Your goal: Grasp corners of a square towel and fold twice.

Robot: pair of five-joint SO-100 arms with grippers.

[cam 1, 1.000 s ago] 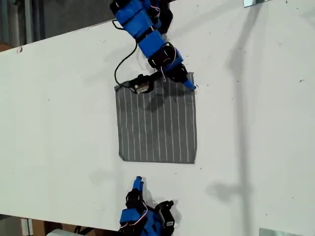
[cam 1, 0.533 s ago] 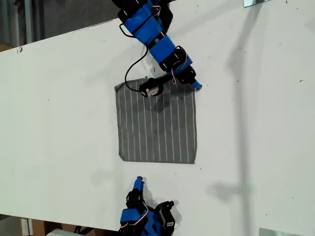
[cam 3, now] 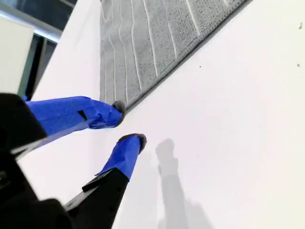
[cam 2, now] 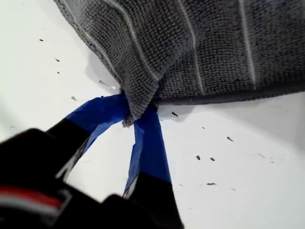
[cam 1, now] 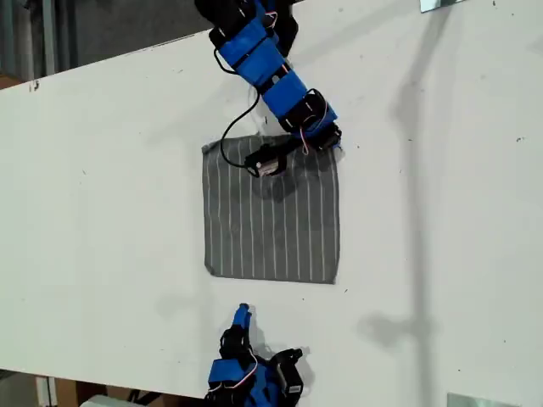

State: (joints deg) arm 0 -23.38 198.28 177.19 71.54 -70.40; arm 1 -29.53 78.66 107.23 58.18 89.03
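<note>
Towel (cam 1: 271, 216) is handling soft and limp; my first gripper (cam 2: 136, 117) is pinching its corner (cam 2: 138, 107), my second gripper (cam 3: 126, 126) gaping empty.

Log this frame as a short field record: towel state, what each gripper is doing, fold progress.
towel: flat and unfolded on the white table, except one far corner
gripped corner: pinched and bunched, at the exterior view's upper right of the towel
my first gripper: shut on that corner
my second gripper: open, off the cloth, beside the towel's near edge
fold progress: no fold made yet
</note>
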